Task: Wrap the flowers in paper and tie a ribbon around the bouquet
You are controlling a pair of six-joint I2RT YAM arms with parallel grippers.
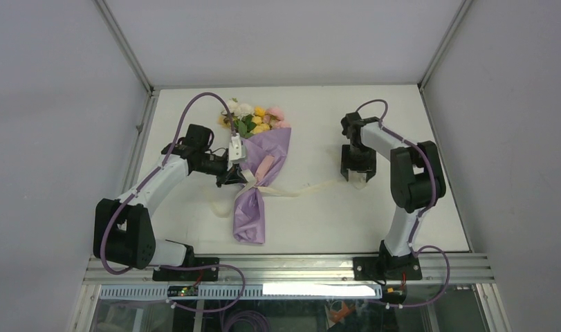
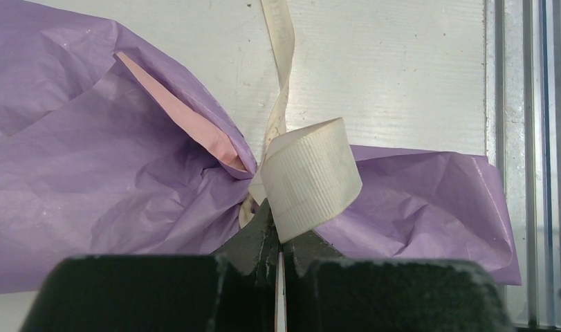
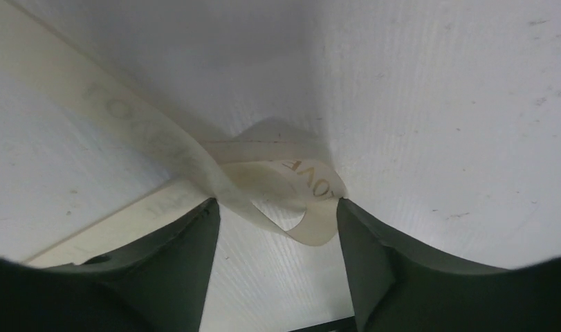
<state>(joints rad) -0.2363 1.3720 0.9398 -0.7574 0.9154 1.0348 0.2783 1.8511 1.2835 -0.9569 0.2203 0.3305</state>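
Left of the top view: your left fingers (image 2: 255, 242) are pressed together, pinching a short loop of the ribbon (image 2: 312, 181) right at the cinched waist of the bouquet (image 1: 258, 183). The bouquet lies on the surface (image 1: 402, 207) left of centre, with the flowers (image 1: 253, 119) at its upper end and the tail pointing to the lower edge.

The paper (image 2: 90, 159) looks thin and crinkly. It will likely crease or tear if you drag it and spring open if the waist is let go, so hold at the waist only. The whole bundle looks light and will probably slide when you pull on it.

From the waist the ribbon trails right across the surface, flat and limp. It looks soft with no stiffness, so it can be pulled but not pushed, and it may slip through a weak pinch.

Right side: your right fingers (image 3: 374, 259) are spread, straddling the ribbon's curled, twisted end and not pinching it. Take it at that twist, where it lifts off the surface; the flat run beside it looks hard to get under.
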